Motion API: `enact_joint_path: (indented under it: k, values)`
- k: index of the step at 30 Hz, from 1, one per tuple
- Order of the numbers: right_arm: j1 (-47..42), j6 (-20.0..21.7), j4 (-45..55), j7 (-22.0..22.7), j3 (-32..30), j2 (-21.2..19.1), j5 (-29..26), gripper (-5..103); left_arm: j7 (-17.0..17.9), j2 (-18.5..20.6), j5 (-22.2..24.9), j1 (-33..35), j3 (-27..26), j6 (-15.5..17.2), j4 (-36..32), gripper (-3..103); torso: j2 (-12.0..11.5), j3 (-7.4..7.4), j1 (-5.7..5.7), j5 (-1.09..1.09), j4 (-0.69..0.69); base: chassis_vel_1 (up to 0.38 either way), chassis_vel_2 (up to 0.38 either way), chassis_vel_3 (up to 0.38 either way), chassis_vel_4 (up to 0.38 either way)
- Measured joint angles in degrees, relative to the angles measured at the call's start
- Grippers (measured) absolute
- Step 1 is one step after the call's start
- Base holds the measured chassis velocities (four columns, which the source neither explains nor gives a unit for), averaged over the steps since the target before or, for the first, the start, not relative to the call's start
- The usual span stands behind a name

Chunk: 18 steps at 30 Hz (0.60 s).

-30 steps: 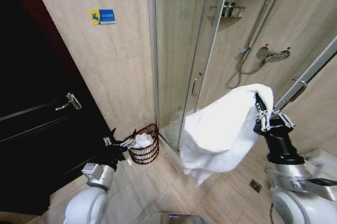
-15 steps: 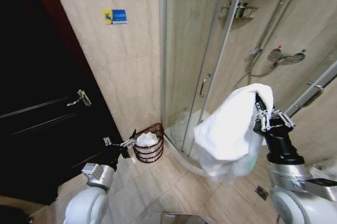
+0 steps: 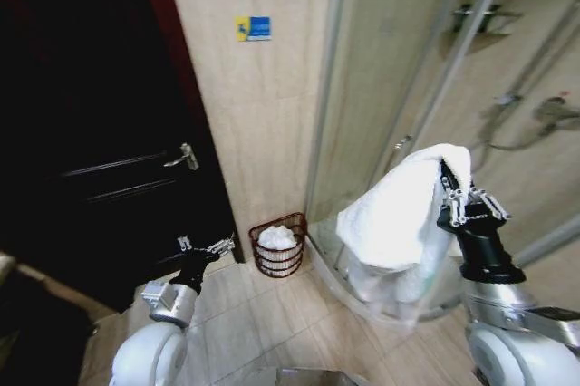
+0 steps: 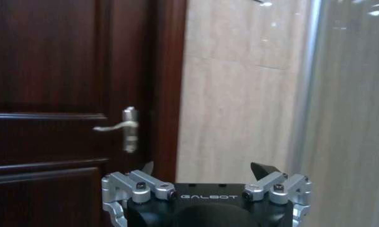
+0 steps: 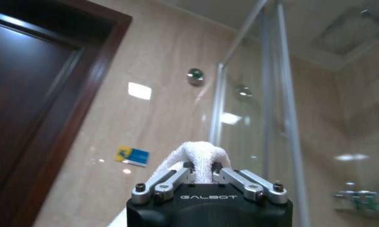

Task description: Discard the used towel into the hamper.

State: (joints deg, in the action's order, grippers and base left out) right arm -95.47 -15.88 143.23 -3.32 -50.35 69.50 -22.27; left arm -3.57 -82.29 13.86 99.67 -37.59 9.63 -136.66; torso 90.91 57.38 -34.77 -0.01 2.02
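Towel (image 3: 399, 223) not yet discarded: it hangs from the raised right gripper (image 3: 446, 188), pinched at its top fold, draped in front of the glass shower door (image 3: 381, 87). Drop into hamper is left to do, by my read. Hamper (image 3: 277, 248) sits on the floor at the wall base, between dark door (image 3: 100, 132) and shower, well apart from the towel. It already holds something white, crumpled. Left gripper (image 3: 205, 245) low, jaws spread, empty.

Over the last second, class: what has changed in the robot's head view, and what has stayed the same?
The whole view has swung left, so the camera turned: the door fills more of the picture and the hamper sits nearer centre. The things themselves have not moved. The right pincer stays shut on the white towel, held high. The left pincer stays low, open and empty.
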Motion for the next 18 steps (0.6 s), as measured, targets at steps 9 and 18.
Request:
enact_joint_path:
  k: [9, 18]
  values:
    - [-0.1, 0.0, 0.0, 0.0, -0.4, 0.0, 0.6, 8, 0.0, 0.0, 0.0, 0.0, 0.0, 0.0, 0.0, 100, 0.0, 0.0, 0.0, 0.01, -0.05, 0.018, 0.022, 0.019, 0.016]
    - [-0.3, 0.0, 0.0, 0.0, -0.5, 0.0, 0.7, 8, 0.0, 0.0, 0.0, 0.0, 0.0, 0.0, 0.0, 100, 0.0, 0.0, 0.0, 0.01, -0.04, 0.0, 0.0, 0.0, 0.0]
